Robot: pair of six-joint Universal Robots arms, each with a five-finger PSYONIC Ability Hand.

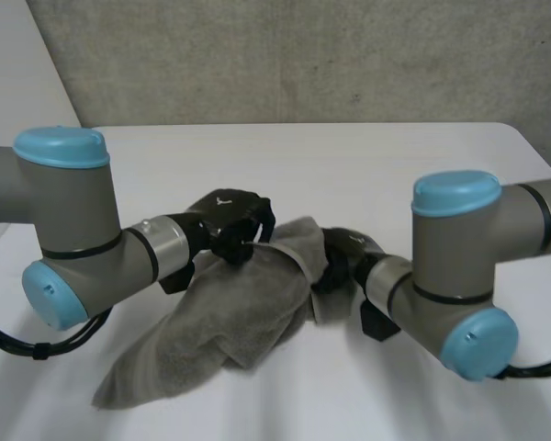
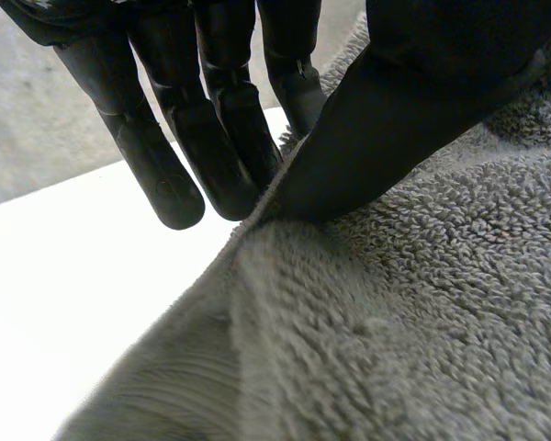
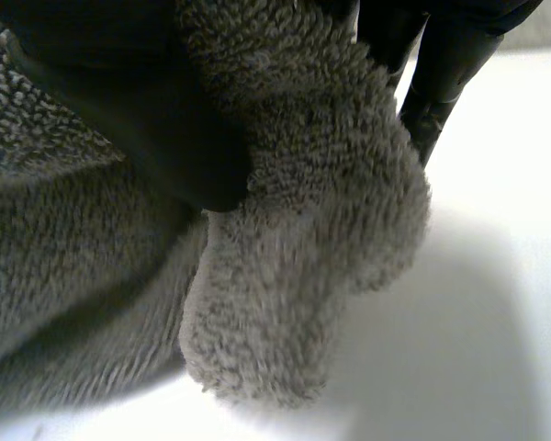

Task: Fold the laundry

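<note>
A broad white surface (image 1: 349,175) stretches beneath both hands and away beyond their fingertips to a rough grey wall (image 1: 303,55). A rumpled grey terry-cloth towel (image 1: 230,322) is raised at one end between the two hands. From there it slopes back down under the left hand (image 1: 231,220) and trails onto the surface below the left arm (image 1: 73,220), where its far end lies flat. That grey-jointed, blue-capped left arm reaches in from one side and the matching right arm (image 1: 459,257) from the other, so the two black hands meet near each other over the cloth. The left hand sits on the towel's raised upper edge. In its wrist view the thumb (image 2: 386,129) bears down on the looped pile (image 2: 395,322) while the fingers (image 2: 165,175) stand nearly straight just behind the hem, so the edge is pinched between them, with bare surface (image 2: 73,294) past the fingertips. The right hand (image 1: 344,257) holds the edge of the towel nearest it. In its wrist view a thick rolled fold of cloth (image 3: 294,257) hangs out between the thumb (image 3: 138,119) and the fingers (image 3: 432,83), which are closed upon it. The fold's lower end hangs just above the white surface (image 3: 496,276) under the palm.
</note>
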